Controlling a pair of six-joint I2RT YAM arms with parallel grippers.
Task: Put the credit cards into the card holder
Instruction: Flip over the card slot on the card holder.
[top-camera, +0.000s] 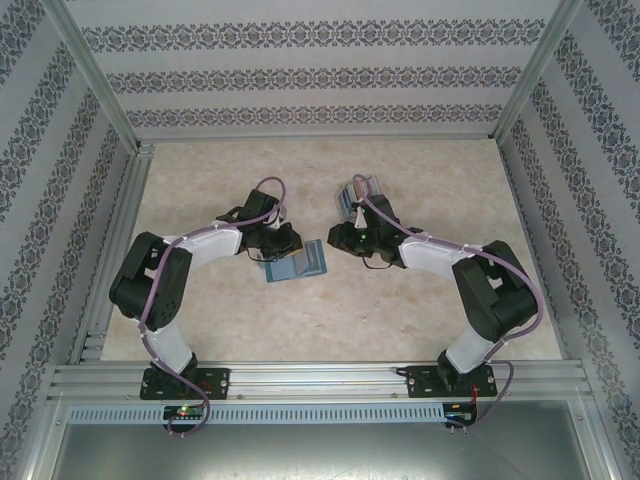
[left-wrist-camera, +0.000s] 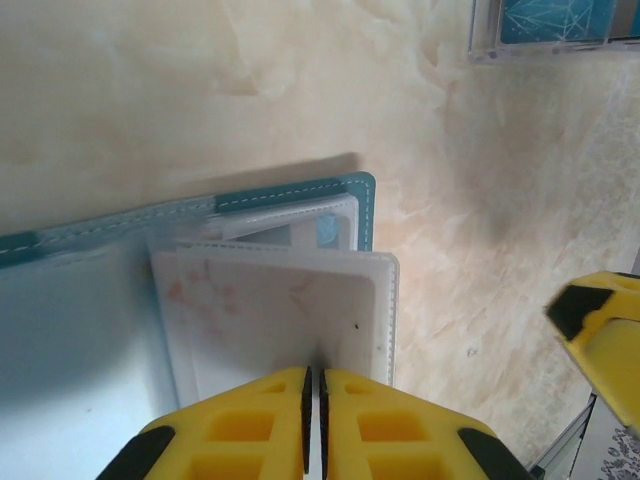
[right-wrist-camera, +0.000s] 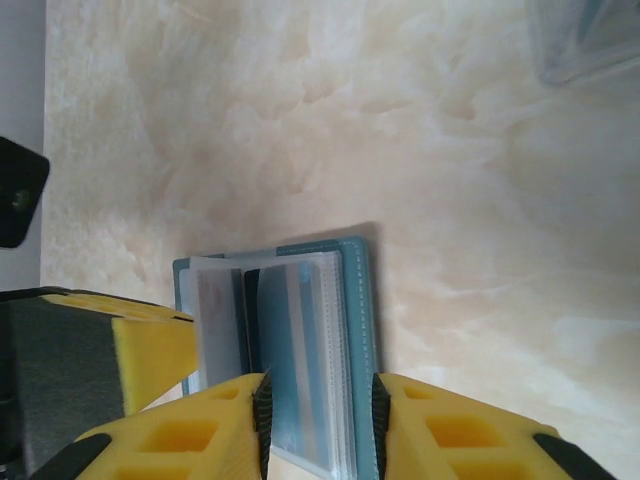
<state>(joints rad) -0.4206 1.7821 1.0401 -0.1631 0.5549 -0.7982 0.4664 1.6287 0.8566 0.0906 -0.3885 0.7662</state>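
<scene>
Card holder (top-camera: 298, 263) lies open on the table (top-camera: 400, 310) under my left gripper, teal cover down and clear sleeves up. My left gripper (left-wrist-camera: 313, 375), over the middle of the holder's back edge, is pinched almost closed on one clear sleeve (left-wrist-camera: 270, 310), which looks a little raised from the rest. My right gripper (right-wrist-camera: 320, 390), just right of the holder, has its fingers parted to a narrow gap. What shows through that gap looks to me like the holder's own sleeves, not a held card. Beyond the holder sits a clear case (left-wrist-camera: 555, 25) with a teal-patterned card inside. My worry is that the holder is light and steadied only by that pinch. A sideways push from the right could slide or fold it, or the thin sleeve could slip free and shut the pocket.
</scene>
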